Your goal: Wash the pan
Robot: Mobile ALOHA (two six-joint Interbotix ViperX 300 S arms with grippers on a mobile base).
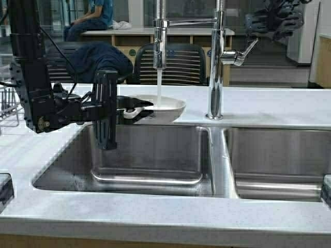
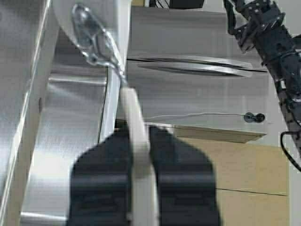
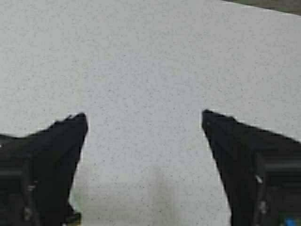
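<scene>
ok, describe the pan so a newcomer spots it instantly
Find the double steel sink, then the tall faucet running water over its left basin. The pan sits under that stream, its handle clamped by the left gripper. It is the only cream-white, shallow round dish there.

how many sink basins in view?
2. Left basin lies below the pan, which the left gripper holds under running water. Right basin lies right of the faucet, partly cut off by the frame.
</scene>
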